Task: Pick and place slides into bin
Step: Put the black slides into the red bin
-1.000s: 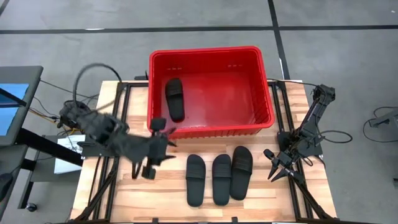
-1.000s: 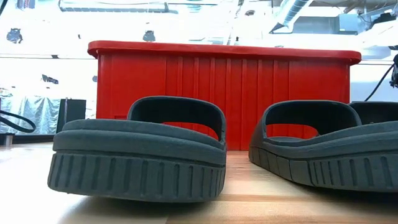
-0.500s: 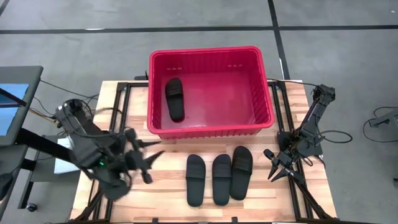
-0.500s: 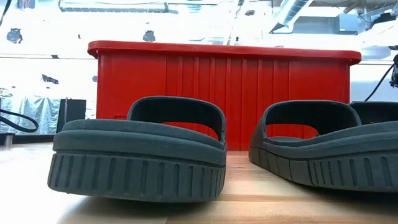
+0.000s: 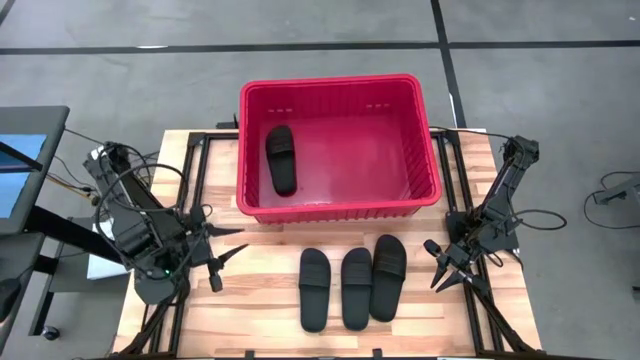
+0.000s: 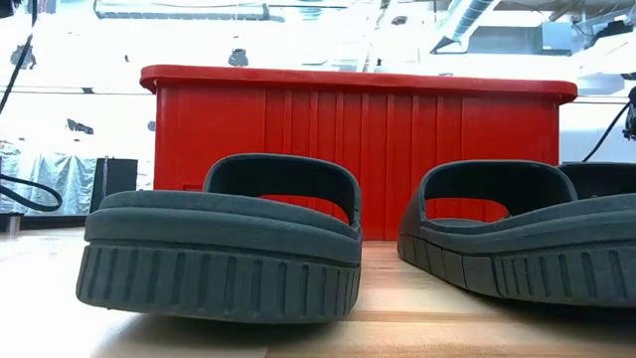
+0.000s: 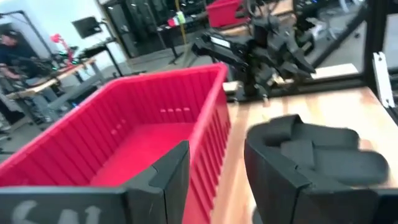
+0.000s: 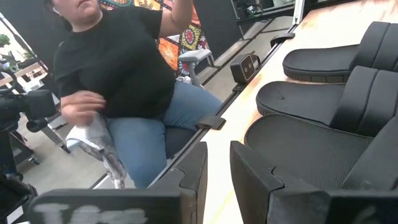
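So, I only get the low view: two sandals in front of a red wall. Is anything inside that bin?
Observer: Yes, one slide lies in the bin, near its left wall.
Operator: How many are outside?
Observer: Three slides, side by side on the table in front of the bin.
Operator: And the arms?
Observer: The left tool is open and empty, left of that row. The right tool waits at the table's right edge.
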